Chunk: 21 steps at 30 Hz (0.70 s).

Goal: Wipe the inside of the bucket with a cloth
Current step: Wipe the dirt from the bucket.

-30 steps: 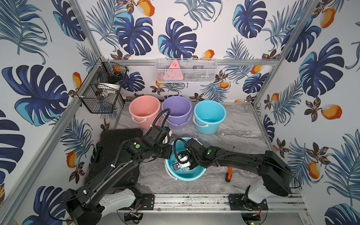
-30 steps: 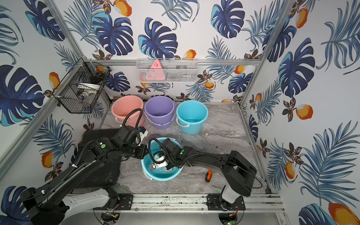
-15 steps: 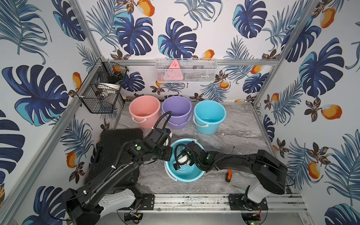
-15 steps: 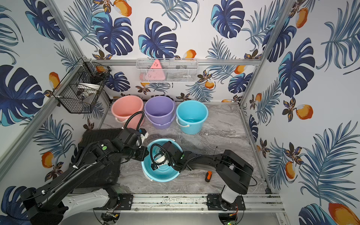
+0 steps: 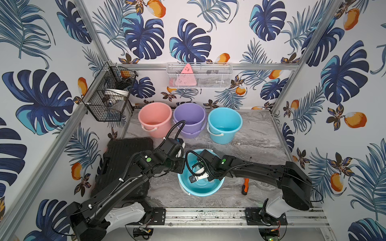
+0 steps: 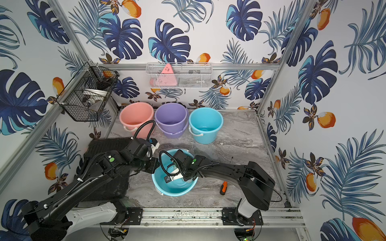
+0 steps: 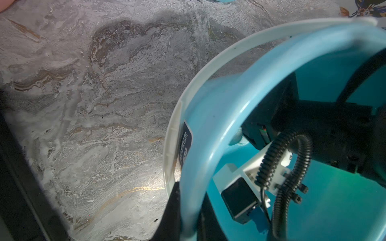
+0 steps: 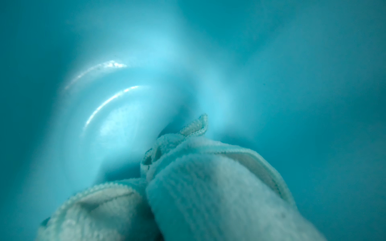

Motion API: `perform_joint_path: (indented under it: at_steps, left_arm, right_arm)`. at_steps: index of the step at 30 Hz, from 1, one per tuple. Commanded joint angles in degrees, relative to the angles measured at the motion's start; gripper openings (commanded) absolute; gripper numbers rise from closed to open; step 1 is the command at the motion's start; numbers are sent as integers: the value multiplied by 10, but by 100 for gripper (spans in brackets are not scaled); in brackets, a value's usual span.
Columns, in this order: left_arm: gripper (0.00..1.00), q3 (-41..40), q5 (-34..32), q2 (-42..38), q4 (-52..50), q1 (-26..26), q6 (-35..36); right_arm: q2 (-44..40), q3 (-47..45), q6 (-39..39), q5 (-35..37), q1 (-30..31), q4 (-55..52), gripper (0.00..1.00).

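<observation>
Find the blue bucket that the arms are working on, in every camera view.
Both top views: bucket at front centre of the table.
Left wrist: its pale rim arcs across, close up.
Right wrist: its inside wall fills the picture behind the cloth.
Shared: right arm's ribbed black cable, not in right wrist.

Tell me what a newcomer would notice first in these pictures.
Two black arms meet at the front blue bucket, near the front edge of the marble table: the left fingers pinch its rim while the right arm reaches inside with a pale cloth. Behind it a pink bucket, a purple bucket and a back blue bucket stand in a row against loud leaf-print walls.
</observation>
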Motion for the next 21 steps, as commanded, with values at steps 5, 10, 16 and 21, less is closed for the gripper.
perform_joint_path:
  at_steps: [5,10,16,21]
  left_arm:
    - [0,-16,-41,-6,32,-7,-16]
    - [0,-38,-25,-6,63,-17,-37]
    - [0,-50,-7,2,85,-28,-53]
    - [0,-49,0,9,92,-36,-58]
  right_arm:
    - [31,19,47,-264,-1,-204,0]
    - [60,34,60,-409,-1,-170,0]
    - [35,-28,131,-465,-1,27,0]
    - [-1,-99,226,-381,-1,254,0]
